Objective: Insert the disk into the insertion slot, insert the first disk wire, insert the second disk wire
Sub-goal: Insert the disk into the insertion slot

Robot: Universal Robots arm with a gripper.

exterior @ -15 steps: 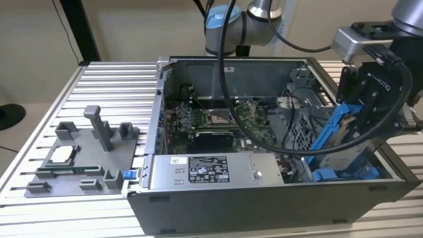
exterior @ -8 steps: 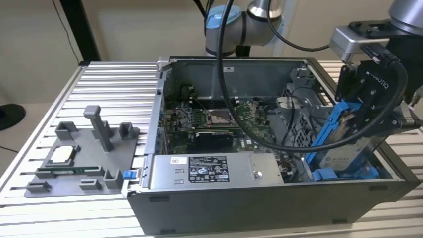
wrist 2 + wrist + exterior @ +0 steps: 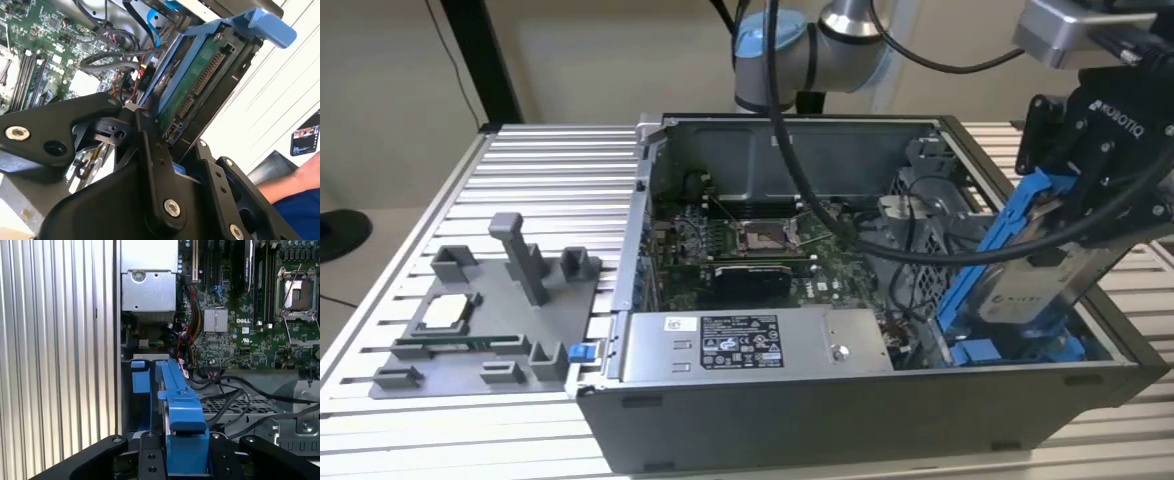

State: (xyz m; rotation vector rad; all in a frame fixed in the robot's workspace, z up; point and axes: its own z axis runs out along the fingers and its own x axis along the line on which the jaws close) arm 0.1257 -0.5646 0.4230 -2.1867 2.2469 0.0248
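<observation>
My gripper (image 3: pixel 1083 232) is shut on the disk (image 3: pixel 1034 275), a silver-grey drive in a bright blue carrier frame. It holds the disk about upright over the front corner of the open computer case, at the exterior view's right. The disk's lower end reaches down among the blue rails of the insertion slot (image 3: pixel 987 350). In the second wrist view the disk's green board and connector (image 3: pixel 192 95) sit between the black fingers (image 3: pixel 150 145). In the first wrist view the blue carrier (image 3: pixel 182 410) runs from the gripper (image 3: pixel 186 460) toward the slot's blue tab (image 3: pixel 141 377). Black cables (image 3: pixel 235 390) lie beside it; which are the disk wires I cannot tell.
A grey metal box with a black-and-white sticker (image 3: pixel 747 345) sits at the case front beside the slot. The motherboard (image 3: pixel 747 240) covers part of the case floor. A grey fixture plate (image 3: pixel 480 320) lies on the ribbed table at the exterior view's left. A person's arm (image 3: pixel 295 190) shows beyond the case.
</observation>
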